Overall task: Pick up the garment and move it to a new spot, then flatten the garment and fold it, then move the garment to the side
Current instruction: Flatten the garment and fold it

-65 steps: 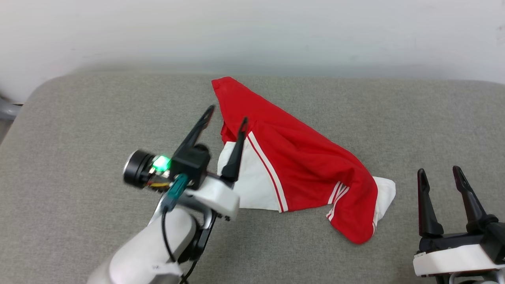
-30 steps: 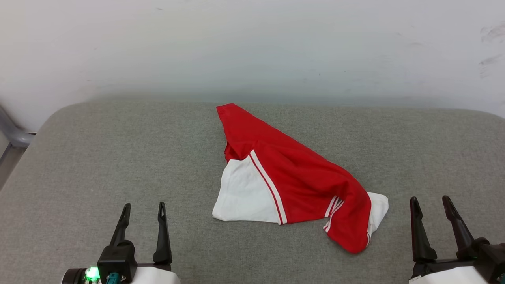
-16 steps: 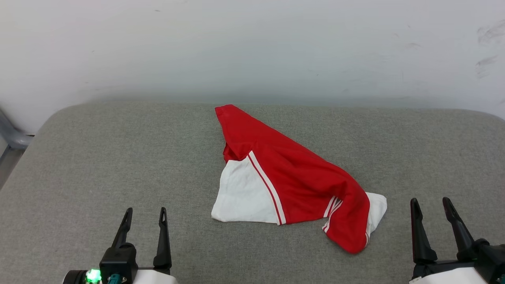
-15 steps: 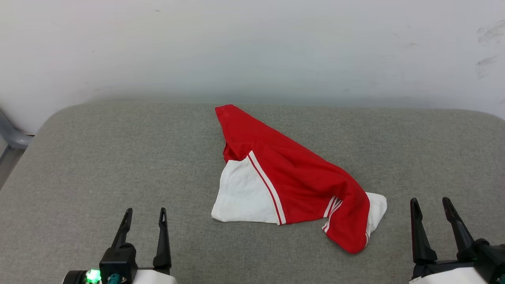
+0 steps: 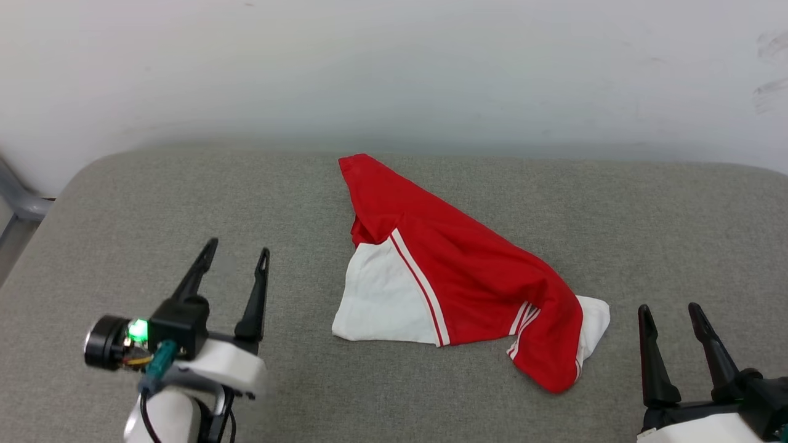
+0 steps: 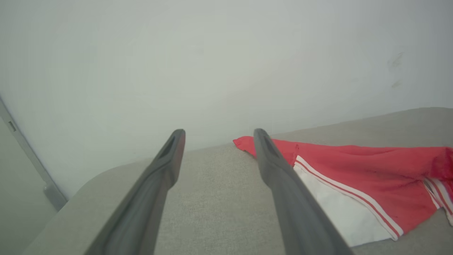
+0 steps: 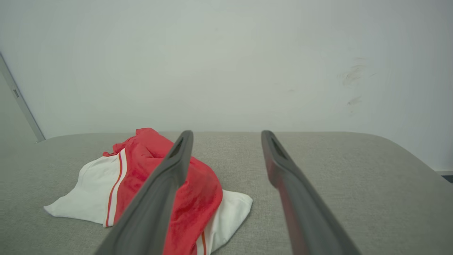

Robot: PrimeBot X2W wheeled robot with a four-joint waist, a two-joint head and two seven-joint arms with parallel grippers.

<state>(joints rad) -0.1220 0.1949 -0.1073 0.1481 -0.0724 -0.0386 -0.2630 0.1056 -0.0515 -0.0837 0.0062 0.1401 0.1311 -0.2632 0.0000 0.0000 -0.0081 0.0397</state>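
I saw the shirt (image 5: pixel 480 277) crumpled mid-cushion (image 5: pixel 677 209), with the left gripper (image 5: pixel 239 247) and right gripper (image 5: pixel 669 307) over the cushion's front, both wide open and empty. The head view, unlike the wrist views, caught a green light (image 5: pixel 136 329) behind the left gripper.

One garment (image 5: pixel 480 271), a red jersey T-shirt, lay on one grey padded worktop (image 5: pixel 123 203). It showed two sleeves: a white sleeve (image 5: pixel 375 295) at its 8 o'clock side and a second white sleeve (image 5: pixel 594 314) at 4 o'clock. There were two grippers, the left gripper (image 5: pixel 239 246) and the right gripper (image 5: pixel 668 306), each with two dark fingers (image 5: pixel 255 295). One green light (image 5: pixel 136 329) glowed.
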